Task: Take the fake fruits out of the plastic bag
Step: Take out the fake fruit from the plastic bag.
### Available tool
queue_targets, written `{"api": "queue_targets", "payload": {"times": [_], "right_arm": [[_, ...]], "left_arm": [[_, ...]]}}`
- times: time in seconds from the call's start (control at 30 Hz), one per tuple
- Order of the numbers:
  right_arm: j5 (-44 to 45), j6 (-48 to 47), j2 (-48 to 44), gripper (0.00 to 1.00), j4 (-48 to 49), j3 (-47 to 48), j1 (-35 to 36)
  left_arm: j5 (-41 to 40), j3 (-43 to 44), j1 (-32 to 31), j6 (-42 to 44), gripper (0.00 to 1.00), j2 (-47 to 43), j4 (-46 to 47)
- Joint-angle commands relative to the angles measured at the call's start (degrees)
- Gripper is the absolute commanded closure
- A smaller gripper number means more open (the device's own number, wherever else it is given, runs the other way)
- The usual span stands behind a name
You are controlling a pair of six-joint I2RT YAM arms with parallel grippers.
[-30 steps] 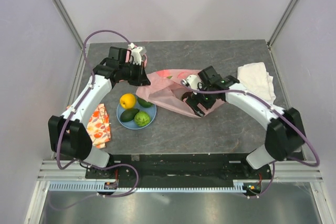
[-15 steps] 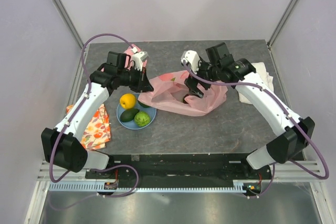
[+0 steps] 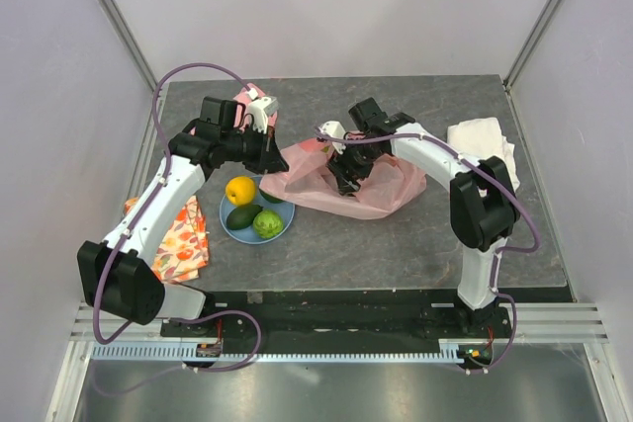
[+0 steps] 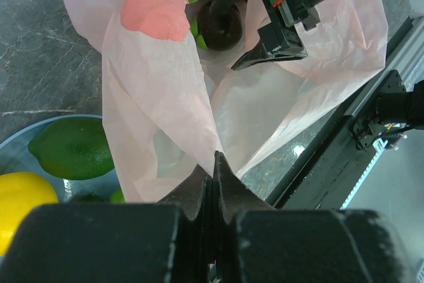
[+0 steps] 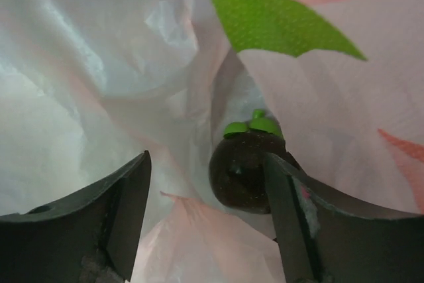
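The translucent pink plastic bag [image 3: 388,195] lies at the table's middle. My left gripper [image 3: 269,152] is shut on its left edge, pinching the film between its fingers [image 4: 215,167] and holding the mouth open. My right gripper [image 3: 345,175] is open inside the bag mouth. In the right wrist view a dark purple fruit [image 5: 246,170] with a green cap sits between the open fingers [image 5: 207,160], close to the right one. It also shows in the left wrist view [image 4: 220,26]. A yellow lemon [image 3: 240,190], a dark green avocado [image 3: 242,216] and a green round fruit [image 3: 267,224] lie on the blue plate [image 3: 290,211].
A white cloth [image 3: 485,150] lies at the right, behind the bag. An orange patterned cloth [image 3: 184,234] lies left of the plate. A pink item [image 3: 249,96] sits behind the left arm. Metal frame posts stand at the table's far corners.
My right gripper has swung from the bag's near right side, up and round to the back, and down into the bag mouth over the purple fruit. The left arm keeps hold of the bag edge.
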Motion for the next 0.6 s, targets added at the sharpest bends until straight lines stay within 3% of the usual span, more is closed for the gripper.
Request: {"api": "queue_targets", "payload": {"times": [0.0,0.13,0.37,0.47,0.5,0.57], "right_arm": [[5.54,0.85,-2.43,0.18,5.07,-1.68,-0.01],[11.34,0.68,-2.26,0.13,6.3,-4.59,-0.01],[14.61,1.9,0.64,0.14,6.83,-5.82,-0.01],[13.47,2.43,-0.32,0.25,7.88,-5.47,-0.01],[13.21,2.43,-0.85,0.34,7.97,-5.3,-0.01],[12.68,2.52,-2.95,0.43,8.15,-4.6,-0.01]], "left_arm": [[-0.03,0.5,0.01,1.98,0.98,-0.56,1.39],[-0.03,1.12,0.01,1.98,0.98,0.23,1.57],[0.32,1.73,0.01,3.38,0.98,1.2,1.57],[0.06,1.73,0.01,3.3,0.98,1.37,1.83],[0.06,1.73,0.01,3.38,0.98,1.46,2.01],[0.06,1.73,0.01,3.12,0.98,1.72,2.09]]}}
